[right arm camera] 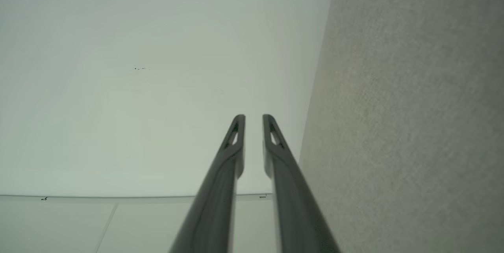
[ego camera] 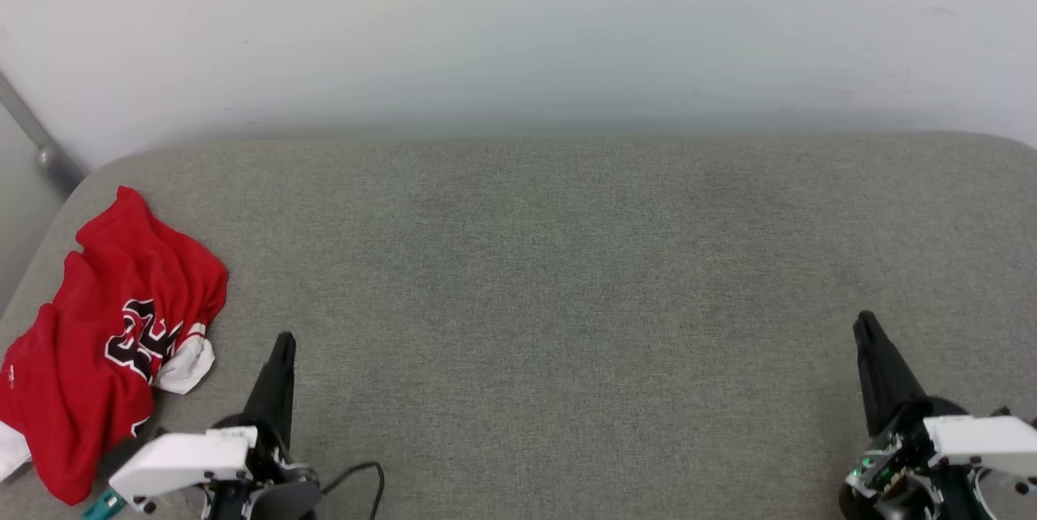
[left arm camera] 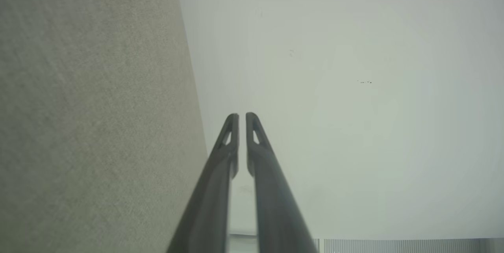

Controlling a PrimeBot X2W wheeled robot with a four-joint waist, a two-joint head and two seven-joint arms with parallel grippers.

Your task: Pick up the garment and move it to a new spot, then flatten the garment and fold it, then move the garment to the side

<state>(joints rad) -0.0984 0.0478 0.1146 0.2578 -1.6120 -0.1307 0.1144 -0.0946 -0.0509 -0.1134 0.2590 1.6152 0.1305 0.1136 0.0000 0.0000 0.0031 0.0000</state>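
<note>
The garment (ego camera: 97,317) lies crumpled in a heap at the left edge of the grey fabric surface (ego camera: 567,277). It is red, with black white-edged print and white sleeve cloth showing. My left gripper (ego camera: 283,339) stands just right of the heap and apart from it, shut with nothing in it. In the left wrist view its fingers (left arm camera: 242,116) are almost touching. My right gripper (ego camera: 865,317) is at the far lower right, well away from the garment. Its fingers (right arm camera: 254,117) stand close together with only a slim gap and nothing between them.
A pale wall (ego camera: 518,34) rises behind the surface's far edge. A grey metal bar (ego camera: 36,143) slants down at the far left. A black cable (ego camera: 364,475) loops by my left wrist. Bare grey cloth stretches between the two grippers.
</note>
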